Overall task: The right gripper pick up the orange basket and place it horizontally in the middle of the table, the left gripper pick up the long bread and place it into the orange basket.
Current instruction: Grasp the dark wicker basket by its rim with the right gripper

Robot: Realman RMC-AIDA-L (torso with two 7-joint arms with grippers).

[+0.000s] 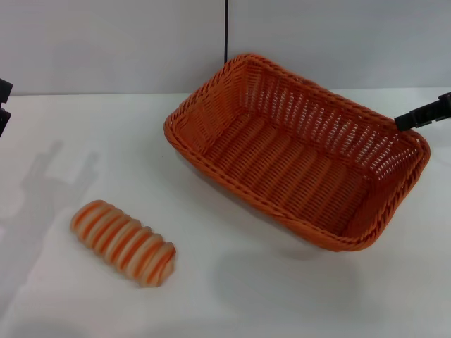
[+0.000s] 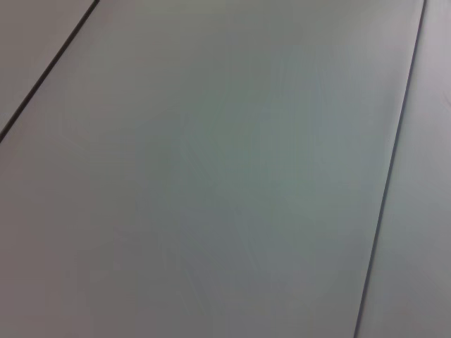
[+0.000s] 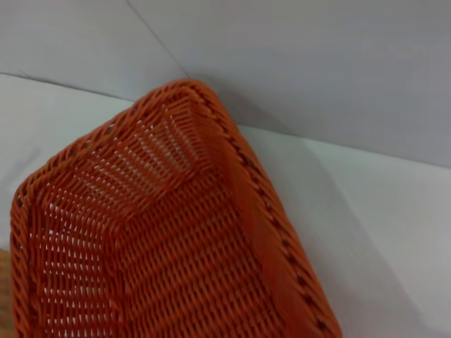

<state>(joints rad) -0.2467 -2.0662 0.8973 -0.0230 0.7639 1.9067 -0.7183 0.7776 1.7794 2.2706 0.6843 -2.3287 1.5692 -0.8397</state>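
Note:
The orange basket (image 1: 296,151) rests at an angle on the white table (image 1: 232,296), casting a shadow on the surface beside it. My right gripper (image 1: 404,122) reaches in from the right edge and is part open at the basket's far right rim. The right wrist view looks down into the orange basket (image 3: 162,239) from close by, without showing the fingers. The long bread (image 1: 123,243), cream with orange stripes, lies on the table at the front left, apart from the basket. Only a sliver of my left gripper (image 1: 3,105) shows at the left edge, well back from the bread.
A grey wall (image 1: 113,42) with a dark vertical seam stands behind the table. The left wrist view shows only grey wall panels (image 2: 225,169) with dark seams. Shadows of the left arm fall on the table's left side.

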